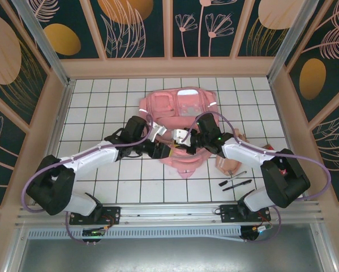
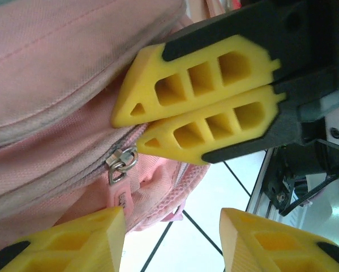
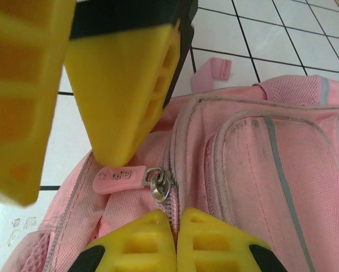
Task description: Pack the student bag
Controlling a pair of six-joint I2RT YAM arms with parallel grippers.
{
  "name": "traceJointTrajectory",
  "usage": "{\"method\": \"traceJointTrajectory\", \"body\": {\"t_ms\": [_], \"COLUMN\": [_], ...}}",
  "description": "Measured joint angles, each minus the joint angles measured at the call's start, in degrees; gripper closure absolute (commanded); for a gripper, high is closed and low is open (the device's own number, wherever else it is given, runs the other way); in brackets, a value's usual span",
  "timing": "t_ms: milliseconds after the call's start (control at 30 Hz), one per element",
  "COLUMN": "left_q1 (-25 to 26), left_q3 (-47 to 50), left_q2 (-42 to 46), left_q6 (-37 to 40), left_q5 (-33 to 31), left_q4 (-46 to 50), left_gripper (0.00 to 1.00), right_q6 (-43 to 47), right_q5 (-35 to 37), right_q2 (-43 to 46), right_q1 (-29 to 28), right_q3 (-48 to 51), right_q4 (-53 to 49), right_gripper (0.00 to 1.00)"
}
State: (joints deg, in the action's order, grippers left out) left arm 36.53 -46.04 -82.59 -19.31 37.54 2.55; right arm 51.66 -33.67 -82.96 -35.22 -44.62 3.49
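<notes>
Top view, near edge first: two dark pens (image 1: 237, 184) lie on the white tiled table (image 1: 101, 187) at about 4 o'clock from centre. A small peach-pink pouch (image 1: 228, 163) sits just beyond them, touching or nearly touching the bag's near right corner.

Both arms meet at the 6 o'clock end of the student bag (image 1: 180, 107). It lies flat mid-table and runs toward 12 o'clock, clear front pocket at the far end.

Right gripper (image 3: 176, 218): jaws pressed together, tips on the zip line. I cannot tell whether any fabric is pinched between them. The metal zip slider (image 3: 159, 184) is just beside the tips at 12 o'clock. Its pink pull tab (image 3: 119, 177) lies flat on the fabric, pointing to 9 o'clock.

Left gripper (image 2: 172, 226): jaws apart, nothing between them, hovering at 10 o'clock of the tab, near but not on it.

Judged step: getting hold of the pull to work the zip. The zip appears shut at the slider, and nothing is seen packed yet.

Risks:
- The tab lies flat, so the left jaws may close on bag fabric instead and the pull would only bunch cloth.
- The two grippers are crowded, so any sideways correction could knock their fingers together.
- The right tips sit on the zip line right by the slider and would block travel in that direction.
- If the right hold is not a real pinch, the bag may slide with the pull, perhaps pushing the pouch and pens.
</notes>
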Motion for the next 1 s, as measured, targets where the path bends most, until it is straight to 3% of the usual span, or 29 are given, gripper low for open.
{"method": "traceJointTrajectory", "body": {"t_ms": [367, 400, 467, 533, 700, 833, 1000], "left_q1": [1.0, 1.1, 1.1, 0.9, 1.2, 0.9, -7.4], "left_q3": [-0.9, -0.9, -1.1, -1.1, -1.0, -0.8, 2.8], "left_q2": [-2.9, -2.9, -2.9, -3.0, -2.7, 0.0, 3.3], "left_q6": [-4.0, -4.0, -4.7, -4.4, -2.6, -0.4, 0.8], "left_q5": [-10.1, -10.7, -11.6, -11.1, -11.6, -16.1, -21.1], "left_q4": [-0.5, -0.4, 0.0, 0.2, 0.1, 1.7, 2.0], "left_gripper": [0.50, 0.55, 0.83, 1.00, 1.00, 1.00, 1.00], "right_q6": [-1.0, -1.0, -1.0, -1.0, 1.0, 5.4, 8.4], "right_q5": [-0.4, -0.4, -0.5, -0.4, -0.3, 0.2, 0.0], "right_q2": [0.0, 0.0, 0.0, 0.0, -0.1, -0.1, 0.0], "right_q1": [-0.4, -0.4, -0.4, -0.4, -0.4, -0.4, -0.9], "right_q3": [0.0, 0.0, 0.0, -0.2, -1.0, -3.0, -3.8], "right_q4": [0.5, 0.5, 0.5, 0.6, -0.8, -4.0, -4.7], "right_gripper": [1.00, 1.00, 1.00, 1.00, 1.00, 1.00, 1.00]}}
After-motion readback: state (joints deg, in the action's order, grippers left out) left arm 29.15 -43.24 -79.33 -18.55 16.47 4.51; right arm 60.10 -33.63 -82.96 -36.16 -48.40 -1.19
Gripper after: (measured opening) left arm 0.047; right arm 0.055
